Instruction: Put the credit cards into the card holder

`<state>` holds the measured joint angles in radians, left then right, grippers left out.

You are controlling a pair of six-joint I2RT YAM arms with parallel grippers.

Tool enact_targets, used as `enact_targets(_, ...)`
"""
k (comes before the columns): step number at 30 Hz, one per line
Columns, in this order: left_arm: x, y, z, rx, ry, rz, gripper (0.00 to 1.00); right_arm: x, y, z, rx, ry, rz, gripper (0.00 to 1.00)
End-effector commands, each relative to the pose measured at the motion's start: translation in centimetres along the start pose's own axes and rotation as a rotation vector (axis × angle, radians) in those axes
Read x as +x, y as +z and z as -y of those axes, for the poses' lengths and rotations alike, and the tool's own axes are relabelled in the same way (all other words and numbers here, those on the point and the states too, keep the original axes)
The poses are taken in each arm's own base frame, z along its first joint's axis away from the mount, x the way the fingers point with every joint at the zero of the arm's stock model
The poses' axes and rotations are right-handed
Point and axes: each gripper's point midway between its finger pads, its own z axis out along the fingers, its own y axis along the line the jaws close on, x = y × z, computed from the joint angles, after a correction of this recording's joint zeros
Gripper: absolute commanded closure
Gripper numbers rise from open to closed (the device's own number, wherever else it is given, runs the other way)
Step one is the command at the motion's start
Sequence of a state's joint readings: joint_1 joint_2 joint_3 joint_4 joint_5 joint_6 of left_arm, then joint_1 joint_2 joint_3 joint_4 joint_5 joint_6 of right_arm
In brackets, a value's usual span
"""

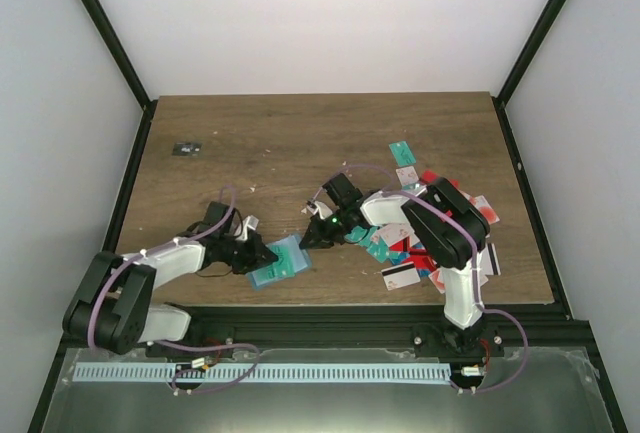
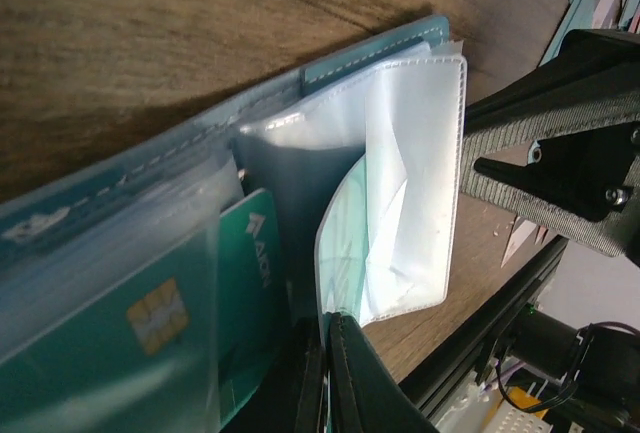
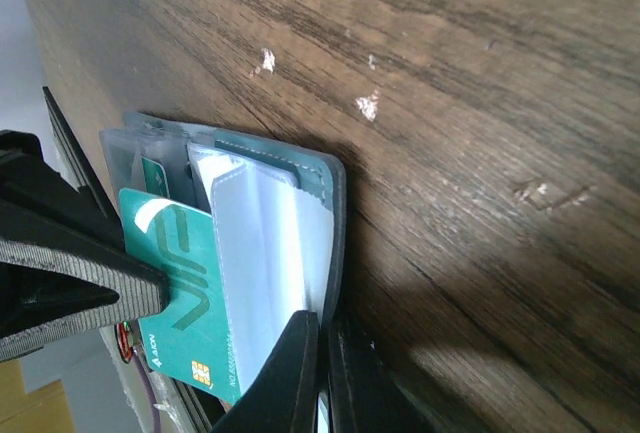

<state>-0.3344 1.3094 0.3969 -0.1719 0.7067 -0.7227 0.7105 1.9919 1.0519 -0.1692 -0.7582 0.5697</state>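
The blue-grey card holder (image 1: 285,263) lies open near the table's front edge, its clear sleeves fanned up. My left gripper (image 1: 258,251) is shut on a teal card (image 3: 185,293) marked VIP and holds it at the sleeves; its jaws (image 2: 330,338) pinch that card (image 2: 345,243) edge-on. Another teal card (image 2: 245,263) sits in a pocket. My right gripper (image 1: 306,241) is shut on the holder's right edge, pinching the cover and a sleeve (image 3: 322,338). The holder's cover shows in both wrist views (image 2: 380,53) (image 3: 325,178).
A heap of loose cards (image 1: 420,248), teal, red and white, lies under and around the right arm, with single cards further back (image 1: 401,150). A tiny black object (image 1: 186,148) sits at the far left. The black rail (image 1: 350,313) runs just below the holder.
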Motion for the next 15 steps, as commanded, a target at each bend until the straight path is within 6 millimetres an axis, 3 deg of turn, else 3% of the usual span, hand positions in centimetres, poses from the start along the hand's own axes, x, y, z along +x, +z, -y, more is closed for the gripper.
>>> enact_targets(1, -0.4, 0.5, -1.1, -0.042, 0.019, -0.003, 0.96, 6.5, 1.5, 8.4, 0.288, 0.189, -0.140, 0.99)
enact_targets(15, -2.4, 0.2, -0.8, -0.055, 0.096, 0.081, 0.96, 7.0, 1.4, 8.9, 0.302, 0.203, -0.154, 0.99)
